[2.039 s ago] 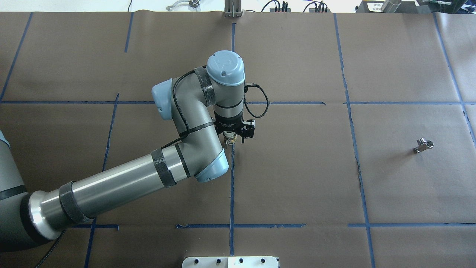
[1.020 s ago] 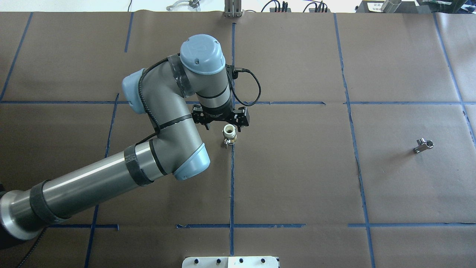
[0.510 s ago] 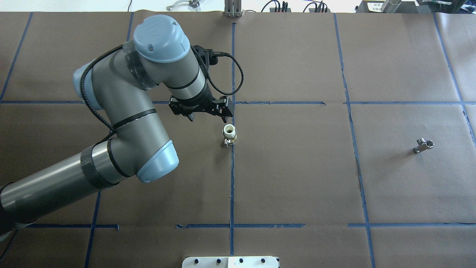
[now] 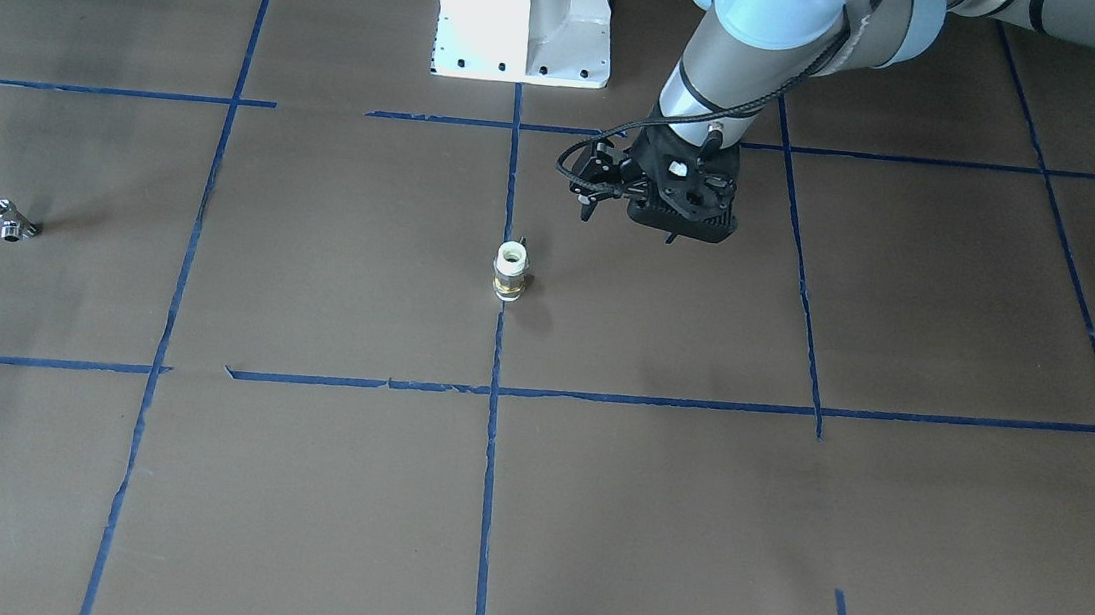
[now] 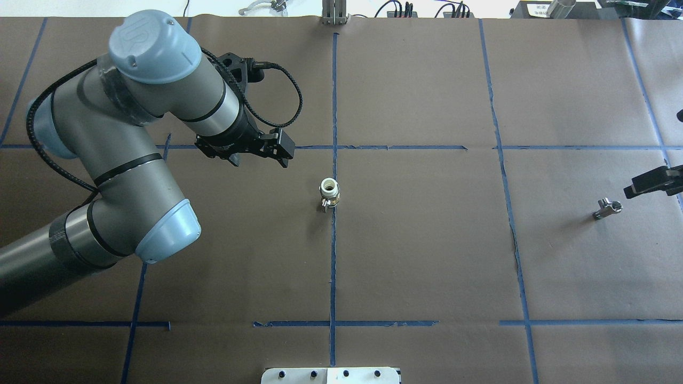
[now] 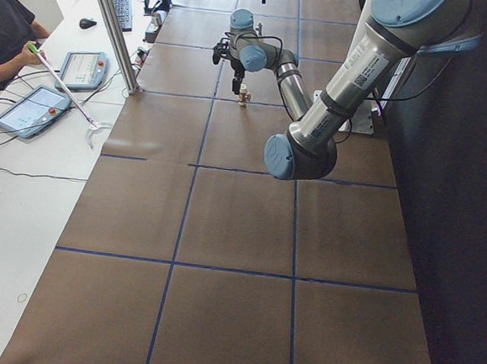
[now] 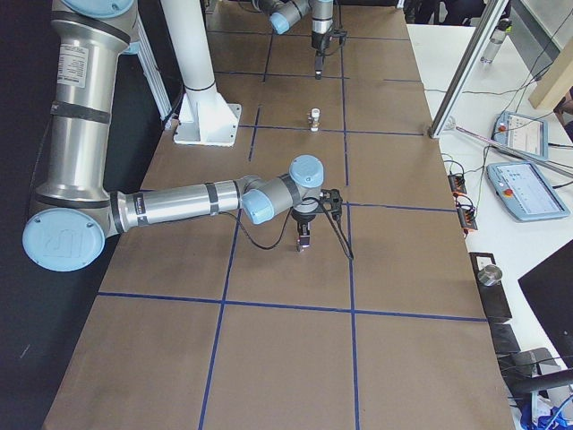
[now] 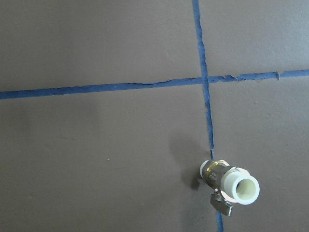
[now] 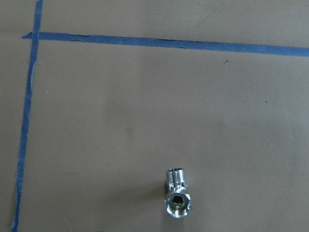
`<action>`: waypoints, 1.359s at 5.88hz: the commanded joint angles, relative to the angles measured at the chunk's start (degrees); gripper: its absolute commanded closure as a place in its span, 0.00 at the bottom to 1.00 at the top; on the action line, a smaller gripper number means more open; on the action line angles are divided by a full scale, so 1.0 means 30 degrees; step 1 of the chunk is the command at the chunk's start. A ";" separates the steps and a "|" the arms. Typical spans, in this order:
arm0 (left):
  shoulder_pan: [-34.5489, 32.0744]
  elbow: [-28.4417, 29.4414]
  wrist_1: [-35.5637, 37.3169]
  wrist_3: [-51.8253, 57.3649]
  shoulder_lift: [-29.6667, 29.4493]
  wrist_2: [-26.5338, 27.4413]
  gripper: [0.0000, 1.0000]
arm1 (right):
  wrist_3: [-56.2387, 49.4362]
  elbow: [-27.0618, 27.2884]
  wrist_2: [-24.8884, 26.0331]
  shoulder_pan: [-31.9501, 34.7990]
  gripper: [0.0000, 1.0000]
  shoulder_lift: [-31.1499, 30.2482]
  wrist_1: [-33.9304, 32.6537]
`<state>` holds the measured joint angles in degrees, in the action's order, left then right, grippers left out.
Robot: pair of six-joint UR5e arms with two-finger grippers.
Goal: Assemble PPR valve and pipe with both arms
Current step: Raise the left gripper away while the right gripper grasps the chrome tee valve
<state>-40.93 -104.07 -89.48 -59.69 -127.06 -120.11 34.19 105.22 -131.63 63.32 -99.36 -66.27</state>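
The pipe (image 5: 330,193) is a short white cylinder with a brass band. It stands upright on the blue centre line, and also shows in the front view (image 4: 510,272) and the left wrist view (image 8: 231,182). My left gripper (image 5: 259,161) is open and empty, raised, and off to the pipe's left and beyond it (image 4: 666,229). The PPR valve (image 5: 607,208), a small chrome fitting, lies at the far right (image 4: 11,221) (image 9: 177,195). My right gripper (image 5: 653,182) shows only partly at the frame edge, just beside and above the valve. It is open.
The table is covered in brown paper with blue tape lines (image 5: 333,256). The white pedestal (image 4: 525,14) stands at the robot's side. An operator (image 6: 7,28) and tablets (image 6: 34,111) are beyond the far edge, with a metal post (image 6: 112,28) there.
My left gripper has let go of the pipe, risen and swung back to the left. The pipe stays upright. My right gripper has come into view beside the valve.
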 commanded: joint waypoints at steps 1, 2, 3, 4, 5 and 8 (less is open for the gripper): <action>-0.0098 -0.0260 0.0001 0.0005 0.0165 -0.0011 0.00 | 0.1465 -0.2859 0.1075 -0.1331 0.01 0.0044 0.4518; -0.0098 -0.0290 0.0002 0.0005 0.0165 -0.0011 0.00 | 0.1640 -0.3630 0.1104 -0.1564 0.01 0.0451 0.5064; -0.0098 -0.0493 0.0060 0.0005 0.0165 -0.0011 0.00 | 0.1584 -0.3841 0.1133 -0.1857 0.02 0.0542 0.5069; -0.0098 -0.0582 0.0031 0.0005 0.0194 -0.0011 0.00 | 0.1554 -0.4249 0.1133 -0.2179 0.03 0.0543 0.5069; -0.0098 -0.0612 0.0031 0.0005 0.0194 -0.0011 0.00 | 0.1641 -0.4224 0.1133 -0.2385 0.26 0.0572 0.5069; -0.0098 -0.0845 -0.0056 0.0005 0.0484 -0.0011 0.00 | 0.1613 -0.4137 0.1221 -0.2592 1.00 0.0690 0.5069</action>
<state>-41.22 -106.36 -89.40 -59.68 -126.16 -120.15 39.13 92.57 -128.00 55.61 -97.37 -51.11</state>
